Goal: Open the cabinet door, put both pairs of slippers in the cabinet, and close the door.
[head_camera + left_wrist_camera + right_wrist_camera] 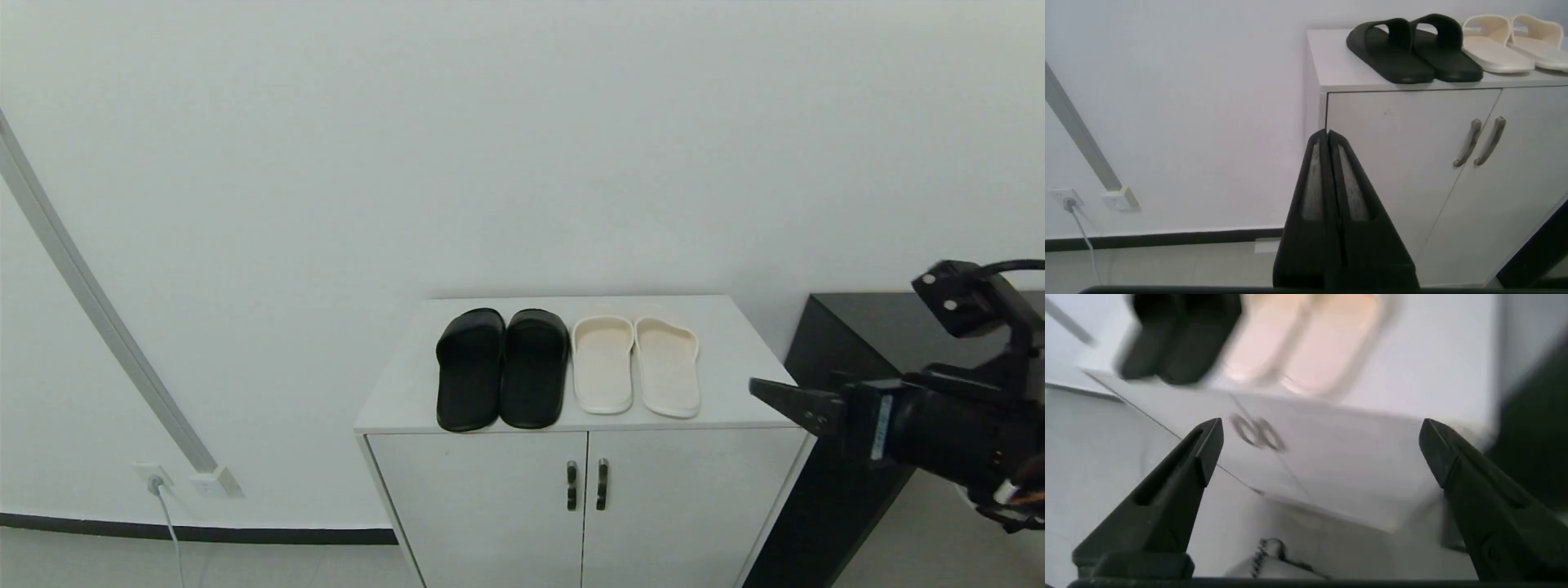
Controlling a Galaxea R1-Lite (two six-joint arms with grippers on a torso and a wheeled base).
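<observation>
Running off-frame below, cabinet doors [482,506] shut; right gripper [1320,429] fingers [1167,498] apart, left gripper's [1328,137] together.

Bright, even, diffuse light, faint shadows under slippers [535,367], wall conduit [90,302] bowed w/ edge distortion

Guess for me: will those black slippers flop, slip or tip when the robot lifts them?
The black slippers look like thick moulded foam or rubber, so probably light and only slightly bendy, not floppy. They lie flat on their soles on the cabinet top, so tipping seems unlikely. A push would probably slide them.
</observation>
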